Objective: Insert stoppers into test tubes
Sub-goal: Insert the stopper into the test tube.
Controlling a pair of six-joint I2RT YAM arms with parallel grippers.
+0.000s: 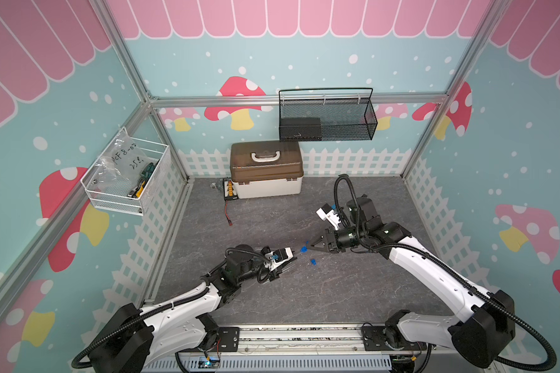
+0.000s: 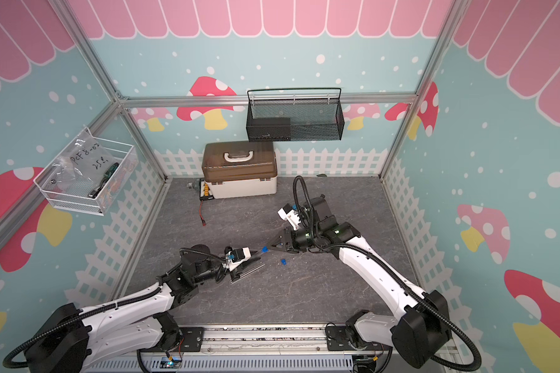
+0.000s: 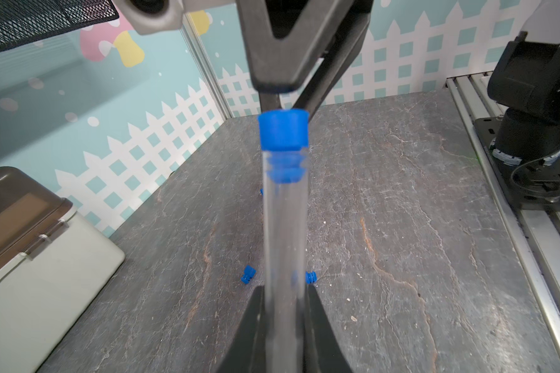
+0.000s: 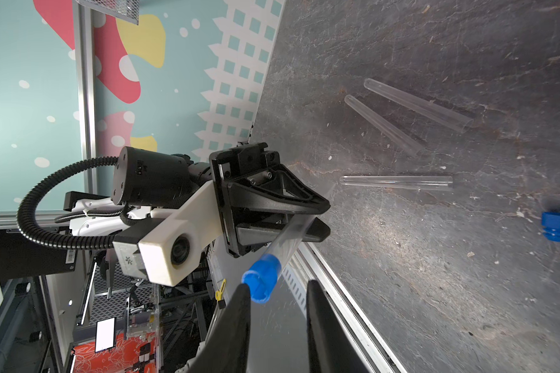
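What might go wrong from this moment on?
The stopper sits off-centre between the right gripper's open fingers, close to one; closing could tilt it or pull it from the test tube. The left gripper pinches the tube far from its mouth, so a sideways push might pivot it.

Left end effector (image 3: 285, 295) clamped tight

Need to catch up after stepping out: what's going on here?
The left gripper is shut on a clear test tube, and a blue stopper sits in the tube's mouth. The right gripper, jaws apart, is right at that stopper. Three more test tubes lie unstoppered on the table, with loose stoppers nearby.
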